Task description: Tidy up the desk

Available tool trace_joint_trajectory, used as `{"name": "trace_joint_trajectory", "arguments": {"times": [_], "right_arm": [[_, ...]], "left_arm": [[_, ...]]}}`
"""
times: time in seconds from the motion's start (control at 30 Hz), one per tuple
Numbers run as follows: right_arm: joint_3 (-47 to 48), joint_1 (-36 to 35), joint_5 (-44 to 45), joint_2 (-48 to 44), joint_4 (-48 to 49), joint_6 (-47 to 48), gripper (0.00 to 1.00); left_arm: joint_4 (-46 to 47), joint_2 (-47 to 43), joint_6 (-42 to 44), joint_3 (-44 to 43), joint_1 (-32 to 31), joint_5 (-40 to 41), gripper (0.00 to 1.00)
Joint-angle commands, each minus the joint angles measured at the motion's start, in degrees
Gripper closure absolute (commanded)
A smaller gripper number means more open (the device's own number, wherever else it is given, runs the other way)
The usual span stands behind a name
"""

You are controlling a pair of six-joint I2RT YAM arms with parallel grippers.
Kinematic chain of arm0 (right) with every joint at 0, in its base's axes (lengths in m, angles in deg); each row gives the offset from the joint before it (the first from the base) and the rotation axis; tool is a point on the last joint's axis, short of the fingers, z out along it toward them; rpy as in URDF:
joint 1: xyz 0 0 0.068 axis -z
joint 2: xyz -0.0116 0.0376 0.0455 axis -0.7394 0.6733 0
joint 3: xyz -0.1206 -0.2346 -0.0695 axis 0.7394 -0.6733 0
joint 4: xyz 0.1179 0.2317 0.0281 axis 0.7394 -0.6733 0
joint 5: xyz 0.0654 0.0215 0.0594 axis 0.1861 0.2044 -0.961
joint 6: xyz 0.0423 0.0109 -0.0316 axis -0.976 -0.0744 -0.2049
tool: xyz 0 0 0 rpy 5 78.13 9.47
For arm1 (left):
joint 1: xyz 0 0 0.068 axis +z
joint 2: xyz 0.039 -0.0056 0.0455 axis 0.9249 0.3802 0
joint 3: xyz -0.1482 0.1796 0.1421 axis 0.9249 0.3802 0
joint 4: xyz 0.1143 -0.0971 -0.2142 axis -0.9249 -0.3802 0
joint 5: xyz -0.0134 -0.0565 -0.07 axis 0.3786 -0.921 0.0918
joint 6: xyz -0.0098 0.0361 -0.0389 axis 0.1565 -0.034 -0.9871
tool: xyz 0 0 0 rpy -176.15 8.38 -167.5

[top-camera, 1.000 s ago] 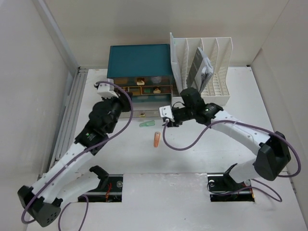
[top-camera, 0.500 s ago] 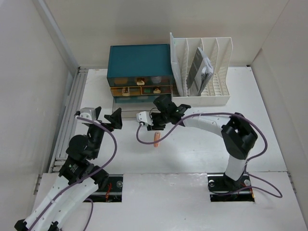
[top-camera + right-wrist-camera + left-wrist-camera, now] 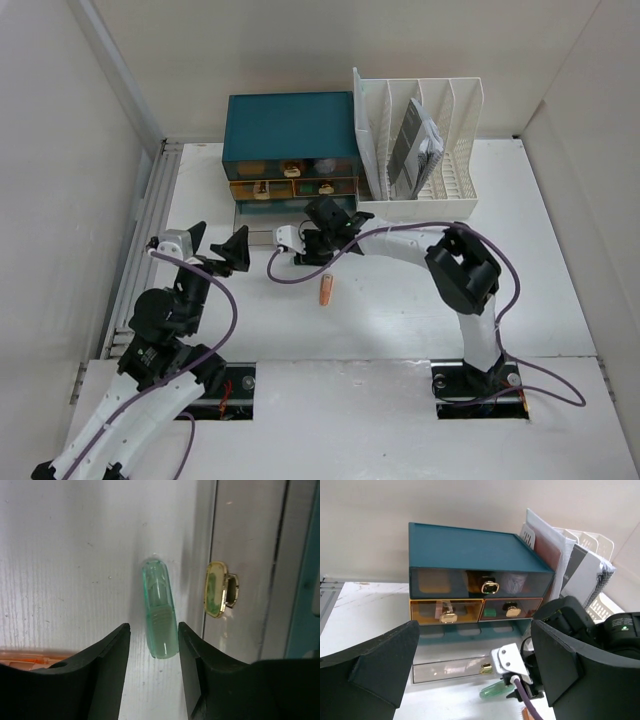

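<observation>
Fingers on my right gripper sit spread either side of a green cap lying on the desk, beside the gold handle of the clear drawer; left gripper is wide open too.

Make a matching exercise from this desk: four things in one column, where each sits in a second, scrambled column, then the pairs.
Things
1. green tube
2. orange pen
3. bottom drawer
4. notebook

Places
A. standing in the white file rack
B. pulled out from the teal drawer box
C. between the open fingers of the right gripper
D. lying by itself on the desk, nearer the arm bases than the tube

Pairs: 1-C, 2-D, 3-B, 4-A
</observation>
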Motion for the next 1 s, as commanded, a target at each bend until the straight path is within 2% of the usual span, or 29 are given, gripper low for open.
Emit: {"name": "trace_joint_trajectory", "arguments": {"times": [0.0, 0.53, 0.7, 0.87, 0.97], "right_arm": [[2.25, -0.18, -0.17, 0.32, -0.62, -0.46, 0.51], [4.62, -0.18, -0.17, 5.94, -4.22, 0.59, 0.47], [6.82, -0.18, -3.24, 7.43, -10.53, 3.04, 0.47], [8.05, -0.18, -9.91, 8.49, -17.66, 7.97, 0.59], [8.05, -0.18, -11.06, 8.49, -19.08, 9.11, 0.62]], "left_arm": [[2.19, -1.31, 0.78, -1.9, 0.15, -0.78, 0.08], [2.19, -2.37, 0.26, -1.9, 0.15, -1.84, 0.08], [2.19, -2.37, 0.26, -1.9, 0.15, -1.84, 0.08], [2.19, -2.37, 0.26, -1.37, 0.15, -1.84, 0.08], [2.19, -2.37, 0.26, -1.37, 0.15, -1.84, 0.08]]}}
